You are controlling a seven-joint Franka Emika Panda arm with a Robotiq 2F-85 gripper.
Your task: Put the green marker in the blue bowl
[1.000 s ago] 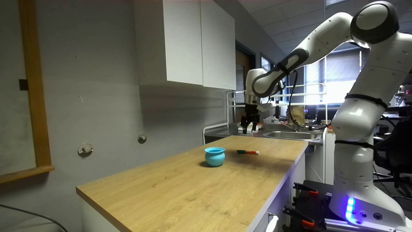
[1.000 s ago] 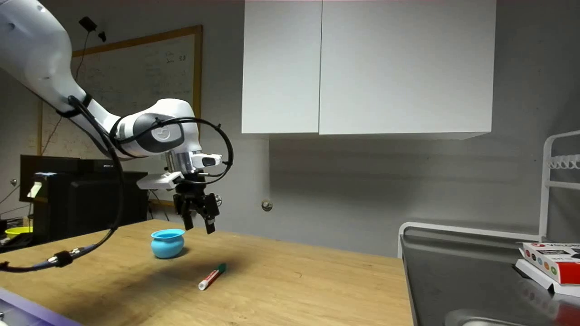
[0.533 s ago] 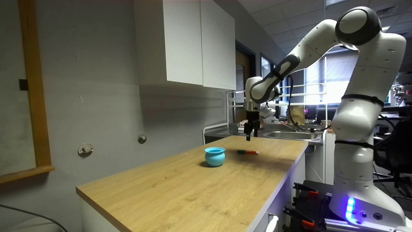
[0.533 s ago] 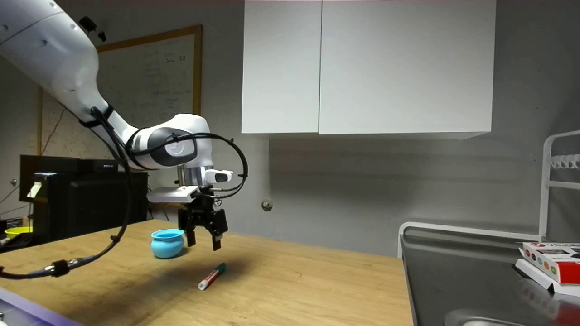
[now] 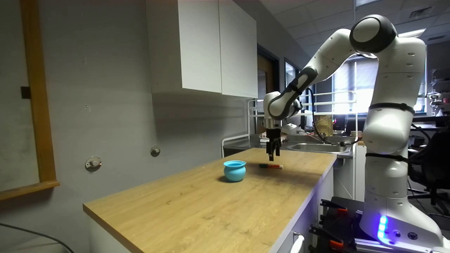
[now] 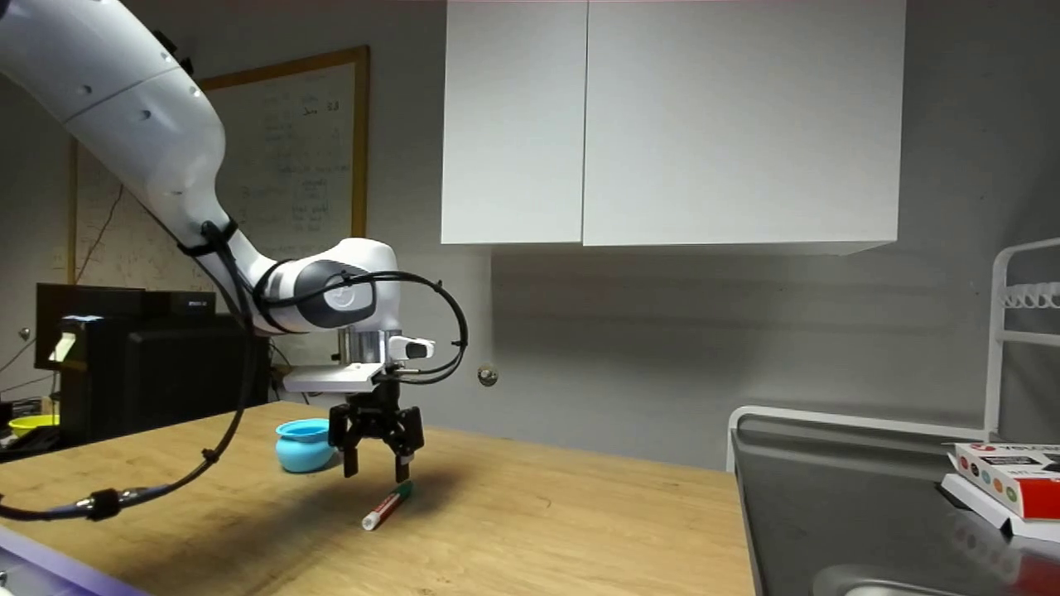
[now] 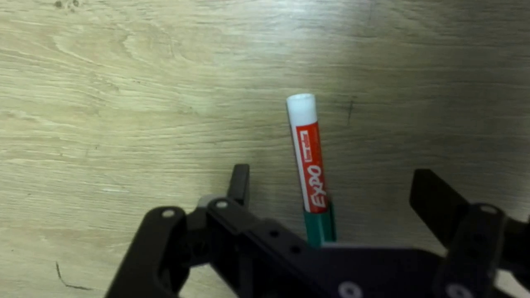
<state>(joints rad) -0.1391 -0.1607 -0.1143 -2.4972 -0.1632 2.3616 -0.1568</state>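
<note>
- The hand (image 6: 377, 470) is spread wide and holds nothing; it points down, seemingly so that its fingers (image 7: 239, 182) can drop on either side of a slim barrel.
- Beneath it, the green-capped Expo marker (image 7: 310, 165) lies flat on the wood-grain surface (image 5: 197, 203), red label up, its white end away from the hand's body; the cap's tip is hidden behind the hand in the wrist view.
- The fingers stand across the marker's length, which suits a pinch on the barrel.
- The marker sits nearer the finger at the left of the wrist view, so closing now might nudge or roll it before both sides meet it.
- In both exterior views the hand hangs just above the marker, with no contact to be made out, so lowering is probably the next need.
- The small blue bowl (image 5: 235, 172) stands upright near the marker, apart from it; its mouth faces up, so a release from above should serve. Its inner floor is out of sight.
</note>
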